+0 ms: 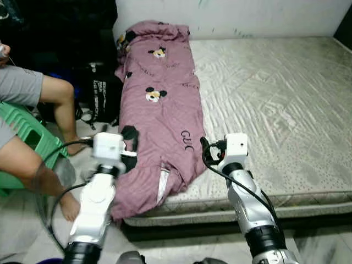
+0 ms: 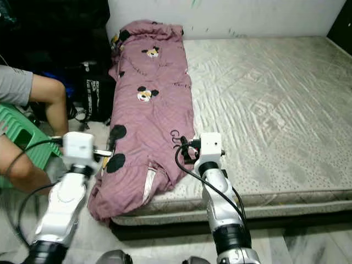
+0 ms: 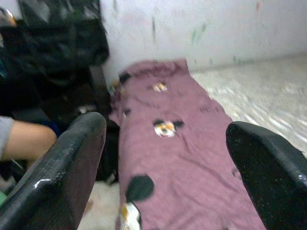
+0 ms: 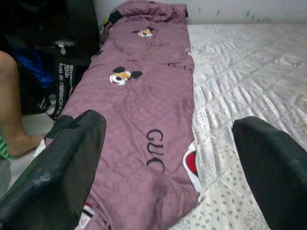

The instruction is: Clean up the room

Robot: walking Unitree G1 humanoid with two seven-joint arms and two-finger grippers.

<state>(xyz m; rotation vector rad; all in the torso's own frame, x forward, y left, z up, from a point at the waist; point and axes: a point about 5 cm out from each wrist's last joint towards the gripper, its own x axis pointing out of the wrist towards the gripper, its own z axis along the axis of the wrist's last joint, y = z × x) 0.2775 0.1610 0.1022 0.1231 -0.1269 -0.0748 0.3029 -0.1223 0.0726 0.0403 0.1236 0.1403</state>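
Observation:
A mauve blanket (image 1: 165,99) printed with cartoon mice lies lengthwise along the left side of a bare quilted mattress (image 1: 275,104). Its near end droops over the mattress's front left corner. My left gripper (image 1: 130,146) hovers at the blanket's near left edge, open with nothing between its fingers; in the left wrist view (image 3: 165,127) the blanket stretches away ahead of it. My right gripper (image 1: 209,151) is at the blanket's near right edge, over the mattress, also open and holding nothing. In the right wrist view the blanket (image 4: 144,110) lies just ahead of it.
A person sits on a green stool (image 1: 27,140) at the left, a bare leg (image 1: 58,99) and foot close to my left arm. A black bag (image 1: 102,93) and dark clutter stand between the person and the bed. Cables trail on the floor at left. A white wall (image 1: 247,14) backs the mattress.

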